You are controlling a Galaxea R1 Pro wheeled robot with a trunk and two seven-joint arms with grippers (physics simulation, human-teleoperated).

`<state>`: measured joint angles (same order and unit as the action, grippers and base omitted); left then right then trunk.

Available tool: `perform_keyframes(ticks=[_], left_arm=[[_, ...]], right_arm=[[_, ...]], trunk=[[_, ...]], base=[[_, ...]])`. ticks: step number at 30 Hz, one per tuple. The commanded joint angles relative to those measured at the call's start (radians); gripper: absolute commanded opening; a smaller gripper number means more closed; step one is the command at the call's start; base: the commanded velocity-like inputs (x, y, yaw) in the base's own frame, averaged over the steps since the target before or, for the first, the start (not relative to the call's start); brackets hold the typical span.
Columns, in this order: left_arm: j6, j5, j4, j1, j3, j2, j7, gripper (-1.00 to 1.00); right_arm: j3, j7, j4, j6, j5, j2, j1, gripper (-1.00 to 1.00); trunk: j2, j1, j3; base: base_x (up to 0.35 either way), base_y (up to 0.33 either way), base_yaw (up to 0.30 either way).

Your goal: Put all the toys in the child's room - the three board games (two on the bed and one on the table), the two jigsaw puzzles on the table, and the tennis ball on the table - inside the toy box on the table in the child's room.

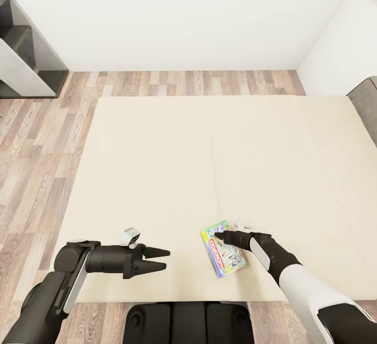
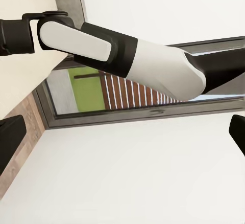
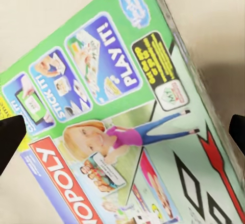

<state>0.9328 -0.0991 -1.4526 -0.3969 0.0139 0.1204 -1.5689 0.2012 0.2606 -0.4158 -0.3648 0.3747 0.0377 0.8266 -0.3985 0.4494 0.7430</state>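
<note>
Printed lettering, green-edged board game (image 3: 127, 127)

Red banner at lower left of the right wrist frame reads "OPOLY", start cut off; blue panels across the upper half read "PLAY IT!" and "STICK IT!". Smaller print on the black panel is illegible.

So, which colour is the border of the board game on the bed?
Green, with a red banner, on the board game; the right wrist view shows it best.

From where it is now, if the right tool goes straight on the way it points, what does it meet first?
Most likely the green board game on the bed: the right tool hangs just over the box's lid, fingers spread, though the gap is unclear.
</note>
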Motion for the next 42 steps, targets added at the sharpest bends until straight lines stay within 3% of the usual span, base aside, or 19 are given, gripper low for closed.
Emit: perform_keyframes(ticks=[1,14,23,42], left_arm=[[0.011,-0.002,0.000,0.000,0.001,0.001,-0.002,1.00],[0.010,-0.004,0.000,0.000,0.001,0.001,-0.002,1.00],[0.010,-0.004,0.000,0.000,0.001,0.001,-0.002,1.00],[0.011,-0.004,0.000,0.000,0.001,0.001,-0.002,1.00]], right_arm=[[0.004,0.000,-0.001,-0.005,0.004,0.001,0.000,1.00],[0.005,0.002,0.001,-0.018,0.007,0.003,0.000,1.00],[0.007,0.002,0.001,-0.072,0.006,0.007,0.000,1.00],[0.007,0.002,0.002,-0.080,0.006,0.002,-0.001,1.00]], trunk=[[-0.001,0.001,0.001],[-0.001,0.001,0.001],[-0.001,0.001,0.001],[-0.001,0.001,0.001]], base=[[0.000,0.035,0.000],[0.000,0.005,0.000],[0.000,0.000,0.000],[0.000,0.018,0.000]])
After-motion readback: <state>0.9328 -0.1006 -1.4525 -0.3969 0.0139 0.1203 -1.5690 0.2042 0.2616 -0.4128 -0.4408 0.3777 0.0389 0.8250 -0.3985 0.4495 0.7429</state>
